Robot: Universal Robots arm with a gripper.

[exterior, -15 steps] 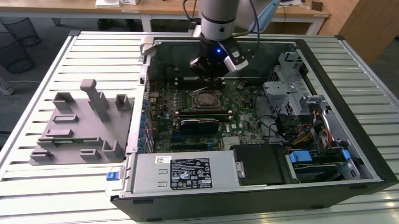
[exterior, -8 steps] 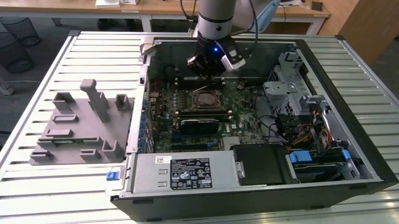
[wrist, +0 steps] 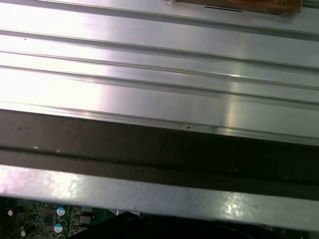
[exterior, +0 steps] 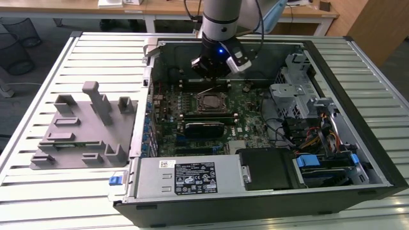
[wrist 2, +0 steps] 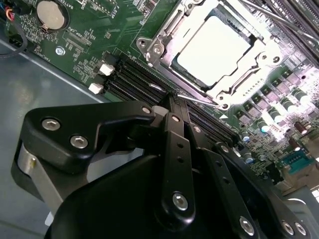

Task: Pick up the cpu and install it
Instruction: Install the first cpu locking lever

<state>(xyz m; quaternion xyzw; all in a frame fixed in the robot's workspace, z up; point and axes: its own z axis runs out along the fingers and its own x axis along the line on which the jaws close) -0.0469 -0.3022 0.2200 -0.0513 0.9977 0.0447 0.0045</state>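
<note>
The cpu (wrist 2: 212,50), a flat silvery-white square, lies inside the metal socket frame (wrist 2: 164,45) on the green motherboard (wrist 2: 89,40). In the exterior view the socket (exterior: 211,101) sits mid-board inside the open computer case (exterior: 357,143). My gripper (exterior: 215,82) hangs just behind the socket, over the memory slots (wrist 2: 134,74). In the second wrist view its black fingers (wrist 2: 175,129) meet at their tips, and the gripper (wrist 2: 173,100) sits by the thin socket lever (wrist 2: 202,99). Nothing shows between the fingers.
A grey plastic fixture block (exterior: 83,129) stands on the slatted metal table (exterior: 45,191), at the exterior view's left. A power supply (exterior: 185,177) fills the case's near side, with drive bays and cables (exterior: 313,124) at the right. The case wall (wrist: 159,196) is close to the wrist.
</note>
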